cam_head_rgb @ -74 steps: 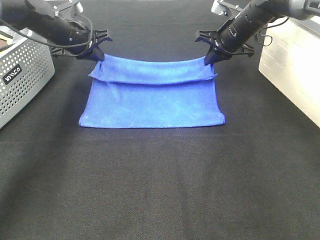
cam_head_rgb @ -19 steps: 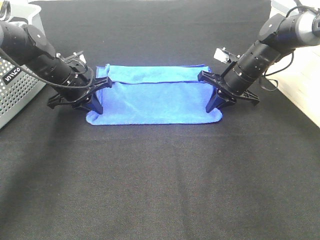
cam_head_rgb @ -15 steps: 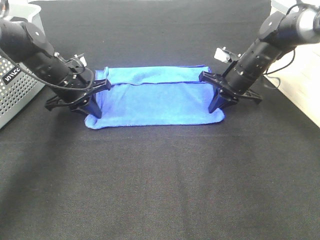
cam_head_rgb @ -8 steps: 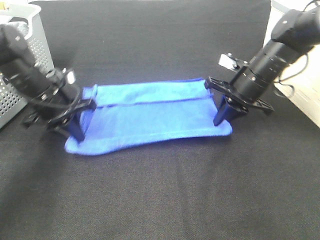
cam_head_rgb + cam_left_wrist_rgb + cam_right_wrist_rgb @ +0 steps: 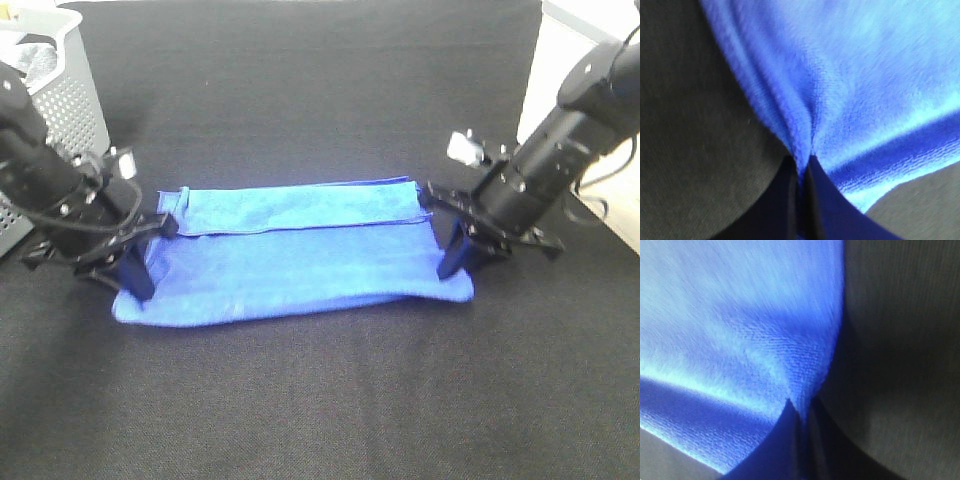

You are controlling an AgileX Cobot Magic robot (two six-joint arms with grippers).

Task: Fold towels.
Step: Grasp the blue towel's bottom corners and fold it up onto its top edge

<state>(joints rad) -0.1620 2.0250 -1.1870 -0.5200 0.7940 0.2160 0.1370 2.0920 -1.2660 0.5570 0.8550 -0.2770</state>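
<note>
A blue towel lies folded lengthwise on the black cloth table, its upper layer reaching toward the near edge. My left gripper is shut on the towel's left near corner, low over the table. My right gripper is shut on the towel's right near corner. In the left wrist view the closed fingers pinch a pleat of blue towel. In the right wrist view the closed fingers pinch the towel the same way.
A grey perforated basket stands at the back left, close behind my left arm. A white box stands at the back right behind my right arm. The black table cloth stretches to the front.
Both grippers have pulled the held towel edge toward the near side and lowered it, folding the towel over itself. The whole towel has slid nearer, with the left arm moving further out to the left.
</note>
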